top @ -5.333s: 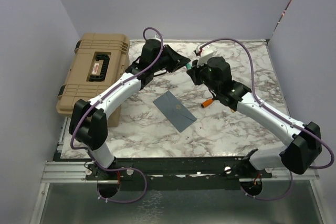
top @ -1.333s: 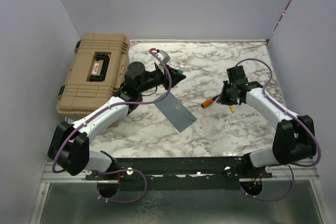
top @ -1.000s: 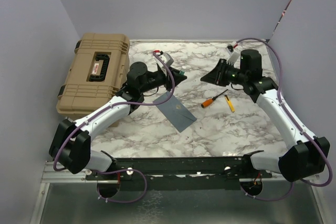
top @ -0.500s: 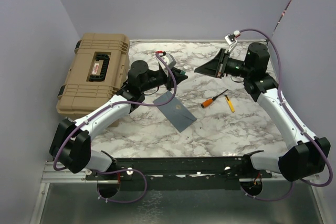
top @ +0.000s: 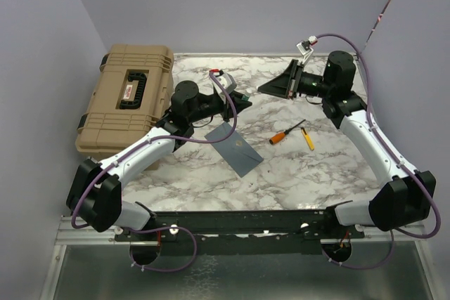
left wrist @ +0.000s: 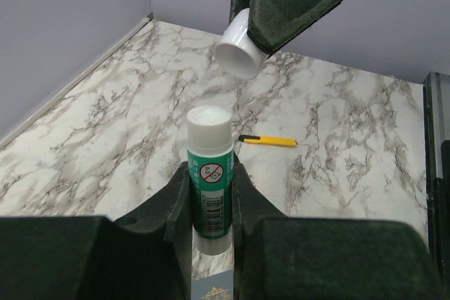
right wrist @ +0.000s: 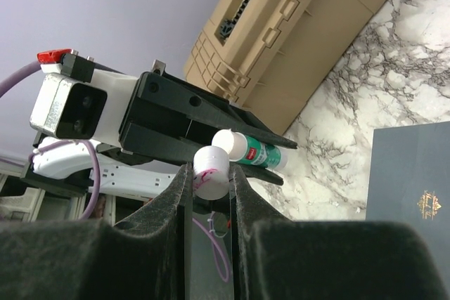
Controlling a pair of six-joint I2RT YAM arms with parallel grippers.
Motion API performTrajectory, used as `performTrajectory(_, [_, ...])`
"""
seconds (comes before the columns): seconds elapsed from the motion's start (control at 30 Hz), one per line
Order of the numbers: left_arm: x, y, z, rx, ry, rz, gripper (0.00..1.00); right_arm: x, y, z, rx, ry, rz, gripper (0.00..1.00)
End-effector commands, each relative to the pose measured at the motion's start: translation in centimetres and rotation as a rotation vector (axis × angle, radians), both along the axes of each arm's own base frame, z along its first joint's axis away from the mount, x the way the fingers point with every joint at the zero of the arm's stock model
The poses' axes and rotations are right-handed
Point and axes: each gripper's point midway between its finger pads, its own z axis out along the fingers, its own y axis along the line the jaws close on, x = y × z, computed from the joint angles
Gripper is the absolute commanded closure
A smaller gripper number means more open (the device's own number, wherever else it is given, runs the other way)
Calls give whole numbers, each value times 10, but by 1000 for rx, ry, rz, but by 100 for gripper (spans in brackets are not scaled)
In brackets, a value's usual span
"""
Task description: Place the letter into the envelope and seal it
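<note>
**Op:** What have I got, near to far?
**Eng:** Nearest you is the envelope (top: 235, 147). It lies flat on the marble table (top: 316, 170), about centre, turned diagonal, gold mark up. Can't tell if the flap is down.
**Op:** Letter?
**Eng:** You won't find it in any view. Can't tell where it is.
**Op:** Tools?
**Eng:** They're right of the envelope and apart from it. There's a screwdriver (top: 285, 133) with an orange handle, and a yellow tool (top: 308, 138) just beside its tip. Both lie flat.
**Op:** Left arm?
**Eng:** The left gripper (left wrist: 209, 182) is clamped on a glue stick (left wrist: 209, 166). The stick has a green label, no cap, and a bare white end. The fingers pinch the lower part of the barrel. From above you see the gripper over the envelope's far corner, with the stick aimed toward the right arm.
**Op:** Right arm?
**Eng:** The right gripper (right wrist: 211, 171) pinches the white cap (right wrist: 209, 175) between its pads. It sits farther back, right of centre, pointing left at the left gripper. The cap and the stick end are near each other but not joined. Your left wrist view shows the cap above and beyond the stick, with a gap.
**Op:** Behind that?
**Eng:** A tan case (top: 130, 96) sits at the table's left side, running to the far corner. Its lid is shut and has a black handle on top. The left arm reaches past its right edge.
</note>
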Motion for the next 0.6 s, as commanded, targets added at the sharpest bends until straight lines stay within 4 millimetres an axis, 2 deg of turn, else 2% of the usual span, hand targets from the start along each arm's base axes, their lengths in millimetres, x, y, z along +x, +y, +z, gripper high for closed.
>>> performTrajectory(0.0, [-7, -7, 18, -18, -49, -52, 100, -3, 7, 14, 21, -34, 50, 99])
performTrajectory(0.23, [-7, -7, 18, -16, -51, -50, 100, -4, 10, 3, 5, -10, 60, 99])
performTrajectory(0.57, [-11, -11, 18, -16, -46, -89, 100, -7, 15, 0, -12, 4, 86, 99])
